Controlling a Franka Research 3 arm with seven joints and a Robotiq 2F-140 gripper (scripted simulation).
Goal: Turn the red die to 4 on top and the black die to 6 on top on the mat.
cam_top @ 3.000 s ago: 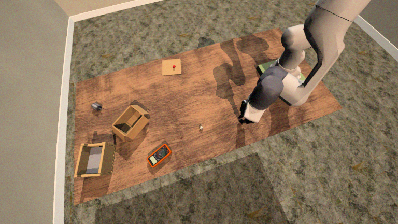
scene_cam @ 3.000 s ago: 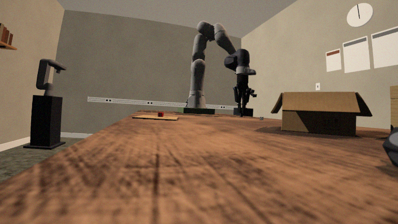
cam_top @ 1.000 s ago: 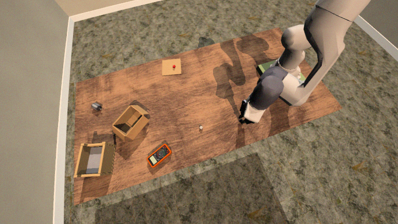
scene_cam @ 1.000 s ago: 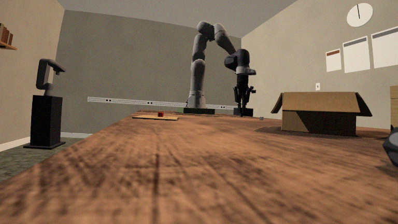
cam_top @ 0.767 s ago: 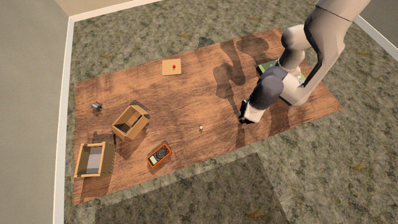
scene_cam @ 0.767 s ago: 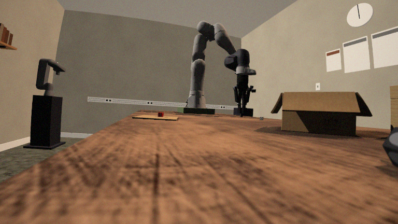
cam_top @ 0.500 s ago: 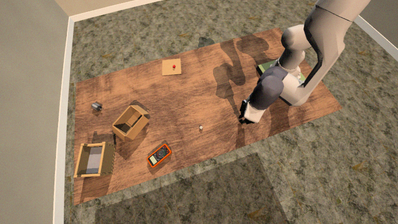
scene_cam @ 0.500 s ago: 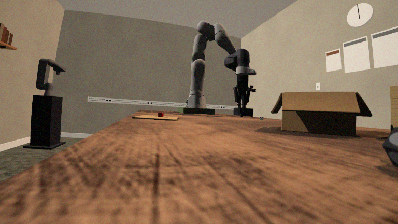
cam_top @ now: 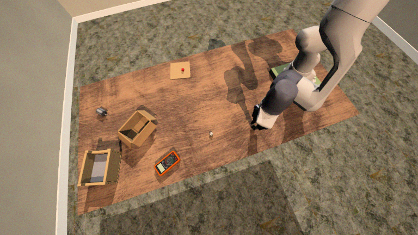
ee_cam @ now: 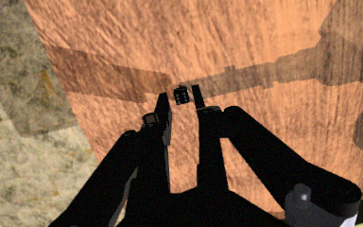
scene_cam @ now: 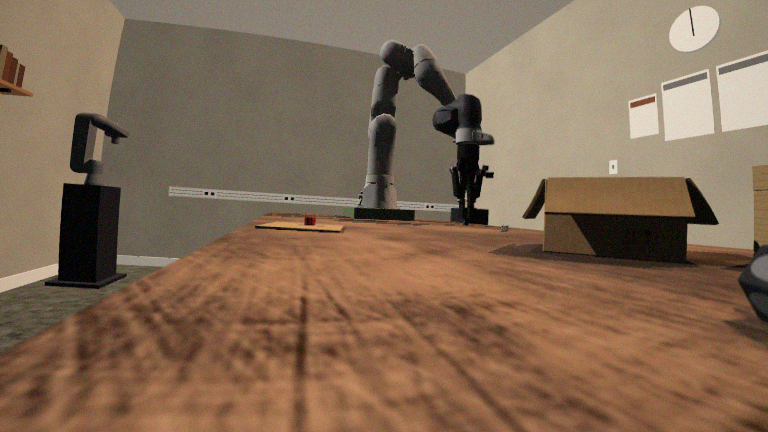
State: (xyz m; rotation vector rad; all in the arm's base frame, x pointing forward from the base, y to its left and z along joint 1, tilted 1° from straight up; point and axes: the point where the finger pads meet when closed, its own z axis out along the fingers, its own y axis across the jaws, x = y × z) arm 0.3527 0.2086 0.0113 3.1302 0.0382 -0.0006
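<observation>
The black die (ee_cam: 181, 96) lies between the fingertips of the gripper (cam_top: 253, 125) (scene_cam: 466, 220) (ee_cam: 181, 99), which stand slightly spread, gaps either side.

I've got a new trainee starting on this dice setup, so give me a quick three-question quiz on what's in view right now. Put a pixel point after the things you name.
1. True or false: the red die (cam_top: 182, 69) (scene_cam: 309, 220) is on the mat (cam_top: 175, 73) (scene_cam: 271, 227).
2. Which die is lined up between the tool's (cam_top: 253, 125) (scene_cam: 466, 221) (ee_cam: 183, 91) fingers: A, red; B, black; C, white?
3. Fill in the blank: the meter (cam_top: 167, 163) has an ____ rim.

Key: 1 true; 2 B; 3 orange.
</observation>
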